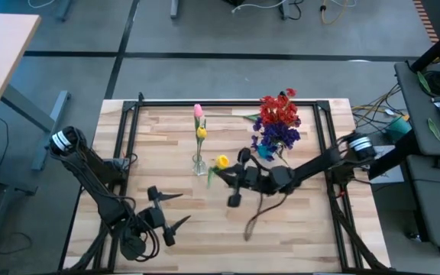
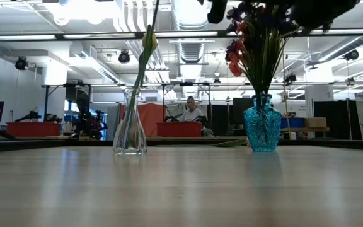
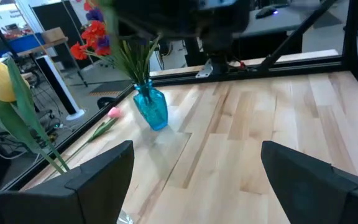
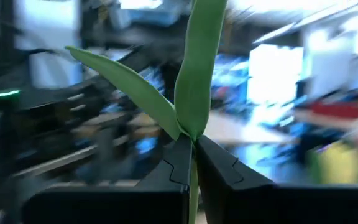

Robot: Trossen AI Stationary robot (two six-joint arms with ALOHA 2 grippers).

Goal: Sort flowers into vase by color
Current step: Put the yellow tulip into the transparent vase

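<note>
A clear glass vase (image 1: 198,164) (image 2: 130,132) stands mid-table with one yellow tulip (image 1: 201,132) (image 2: 149,41) upright in it. To its right, a blue vase (image 1: 266,151) (image 2: 261,129) (image 3: 151,109) holds red sprays (image 1: 277,113) and purple sprays (image 1: 283,137). A pink tulip (image 1: 198,111) (image 3: 112,114) lies flat on the far side of the table. My right gripper (image 1: 224,177) (image 4: 193,149) is beside the clear vase, shut on a second yellow tulip (image 1: 221,161). My left gripper (image 1: 176,210) (image 3: 194,155) hangs open at the near left, holding nothing. My right gripper pinches the tulip's green stem (image 4: 193,163) between its two fingers, just below where two long leaves (image 4: 197,74) branch off. The fingers come from the table's right side, slanting upward. The tulip is lifted clear of the table, its blossom toward the clear vase.
Black frame rails (image 1: 228,101) run along the table's far edge and sides. The wooden top (image 1: 296,229) lies bare toward the near right. Beyond the table, the low view shows a person (image 2: 191,110) seated in the room.
</note>
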